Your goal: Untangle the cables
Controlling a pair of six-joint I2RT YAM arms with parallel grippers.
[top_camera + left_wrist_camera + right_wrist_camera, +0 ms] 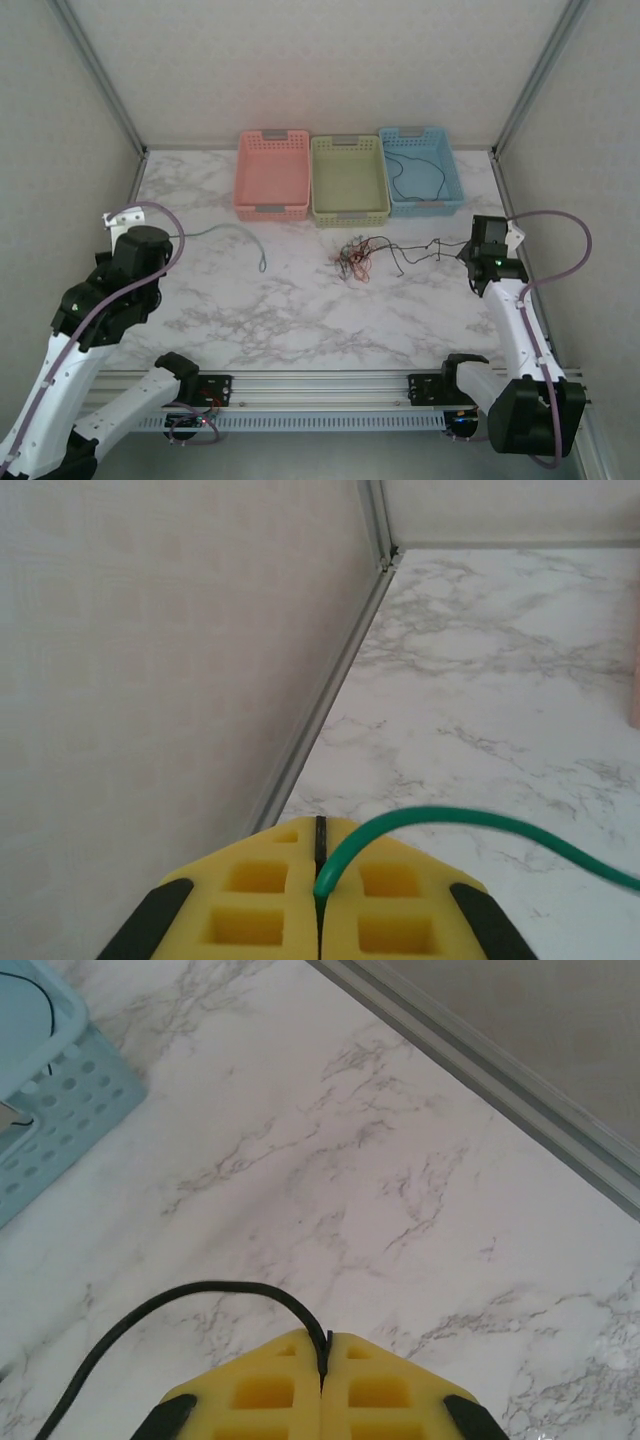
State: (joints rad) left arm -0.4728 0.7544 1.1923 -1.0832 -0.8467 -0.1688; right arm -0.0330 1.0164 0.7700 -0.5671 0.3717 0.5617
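The left gripper [320, 826] is clamped tight on a green cable [480, 823]. The right gripper [325, 1340] likewise pinches a black cable [200, 1288]. The remaining tangle of cables [355, 260] lies on the marble table [300, 320], just before the green basket [349, 216].

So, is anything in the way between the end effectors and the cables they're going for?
Nothing visible. The left end effector is shut on a green cable, and the right end effector is shut on a black cable, each pinched at the fingertips. The black cable runs on towards the tangle.
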